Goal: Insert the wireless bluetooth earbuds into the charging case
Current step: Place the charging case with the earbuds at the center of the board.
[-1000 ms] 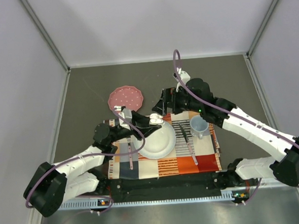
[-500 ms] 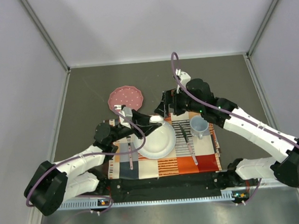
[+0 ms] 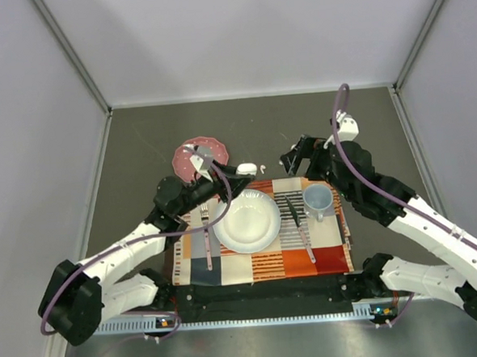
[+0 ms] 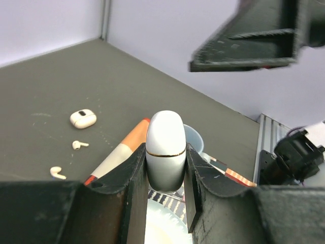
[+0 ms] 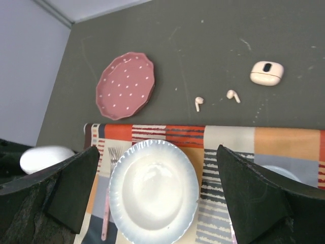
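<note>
Left gripper (image 4: 165, 158) is clamped on a white oval case (image 4: 165, 133), one finger on each side. The lid is down and a thin seam line runs around the body. The overhead view places this case near the far edge of the mat (image 5: 284, 141), beside the pink plate (image 5: 125, 85). Right gripper (image 3: 298, 155) hangs over the far right part of the mat with its jaws spread wide and nothing between them. One earbud (image 5: 199, 103) and a second earbud (image 5: 233, 95) lie loose on the bare counter (image 5: 203, 40) just beyond the mat's far edge. They are near each other but not touching, and neither sits in a case. A second case (image 5: 266, 73), smaller and pale with a dark oval on its upper face, lies on the counter just past them, on the side away from the pink plate. Whether it is open cannot be told. On the mat, a white plate (image 5: 152, 145) sits centre-left with a fork (image 3: 206, 237) to its left. A knife (image 3: 292, 210) lies to its right, and a cup (image 3: 317, 199) stands at the far right.
</note>
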You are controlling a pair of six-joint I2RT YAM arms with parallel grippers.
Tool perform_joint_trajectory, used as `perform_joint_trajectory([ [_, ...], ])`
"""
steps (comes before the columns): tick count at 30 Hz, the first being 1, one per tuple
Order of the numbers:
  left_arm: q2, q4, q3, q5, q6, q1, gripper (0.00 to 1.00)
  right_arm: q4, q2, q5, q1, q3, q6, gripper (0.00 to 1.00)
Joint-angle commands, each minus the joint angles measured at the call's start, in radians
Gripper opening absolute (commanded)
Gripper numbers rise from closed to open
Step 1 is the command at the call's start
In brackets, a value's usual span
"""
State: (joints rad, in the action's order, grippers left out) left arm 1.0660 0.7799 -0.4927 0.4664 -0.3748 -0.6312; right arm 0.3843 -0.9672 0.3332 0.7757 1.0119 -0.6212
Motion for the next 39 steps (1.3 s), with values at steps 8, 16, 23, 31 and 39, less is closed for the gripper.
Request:
perform_joint_trajectory([
  [8, 0.359, -0.2, -0.401, 0.115, -0.193, 0.134, 0.0, -0.036, 0.108, 0.118, -0.041, -0.065, -0.06, 0.99],
  [16, 0.718, -0.154, -0.612, 0.227, -0.369, 0.212, 0.0, -0.042, 0.162, 0.142, -0.085, -0.093, -0.063, 0.99],
  [23, 0.931, -0.333, -0.825, 0.193, -0.362, 0.248, 0.0, -0.048, 0.174, 0.125, -0.127, -0.11, -0.058, 0.99],
  [31, 1.077, -0.314, -0.886, 0.224, -0.498, 0.291, 0.0, -0.056, 0.156, 0.125, -0.144, -0.107, -0.028, 0.99],
  [39, 1.164, -0.432, -0.977, 0.192, -0.501, 0.297, 0.0, -0.056, 0.148, 0.116, -0.154, -0.102, -0.003, 0.99],
])
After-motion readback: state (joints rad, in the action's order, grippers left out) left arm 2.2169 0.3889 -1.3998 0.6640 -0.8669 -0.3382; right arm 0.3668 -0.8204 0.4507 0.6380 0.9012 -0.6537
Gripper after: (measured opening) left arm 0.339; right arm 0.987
